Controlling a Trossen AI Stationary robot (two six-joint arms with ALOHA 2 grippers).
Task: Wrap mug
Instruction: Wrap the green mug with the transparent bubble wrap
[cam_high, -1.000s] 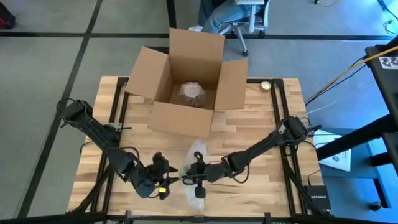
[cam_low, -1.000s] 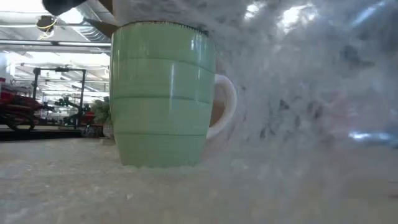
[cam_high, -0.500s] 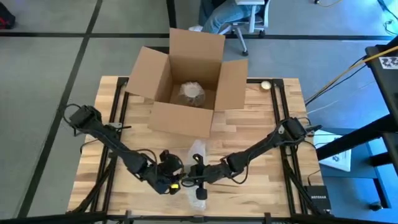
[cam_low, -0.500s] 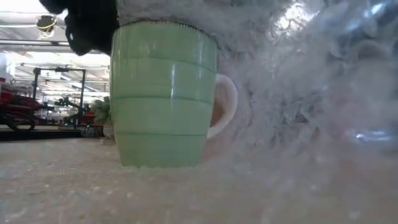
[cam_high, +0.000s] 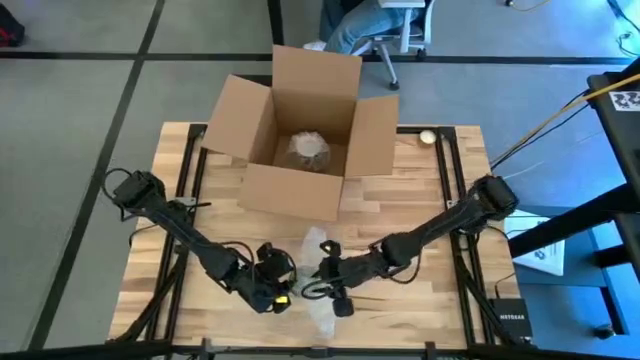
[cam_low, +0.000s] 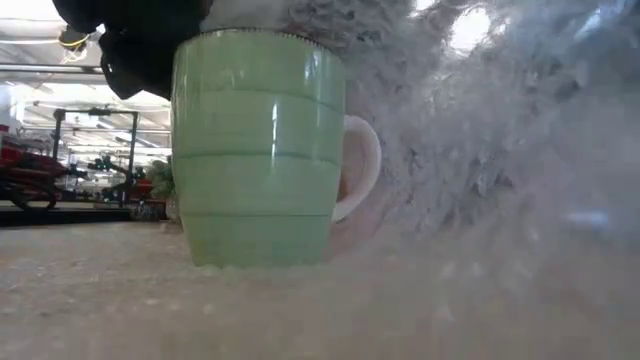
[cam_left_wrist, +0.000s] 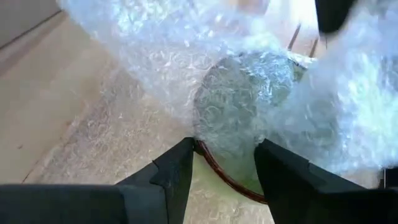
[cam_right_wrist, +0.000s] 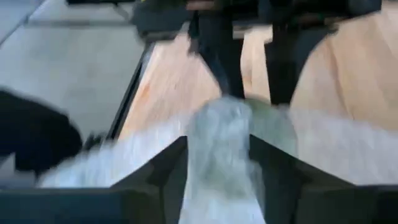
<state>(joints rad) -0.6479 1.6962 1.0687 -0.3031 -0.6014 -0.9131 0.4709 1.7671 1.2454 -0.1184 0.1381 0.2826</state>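
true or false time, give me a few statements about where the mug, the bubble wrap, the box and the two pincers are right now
1. The mug stands upright on the table. True.
2. The mug sits inside the cardboard box. False: it is on the table's near edge, with the bubble wrap beside and over it; the box holds a different wrapped bundle.
3. The right pincer is open over the bubble wrap. True.
4. The left pincer is parked at the table's far corner. False: it is at the mug, fingers open on either side of its rim.
5. The box flaps are closed. False: they are open.
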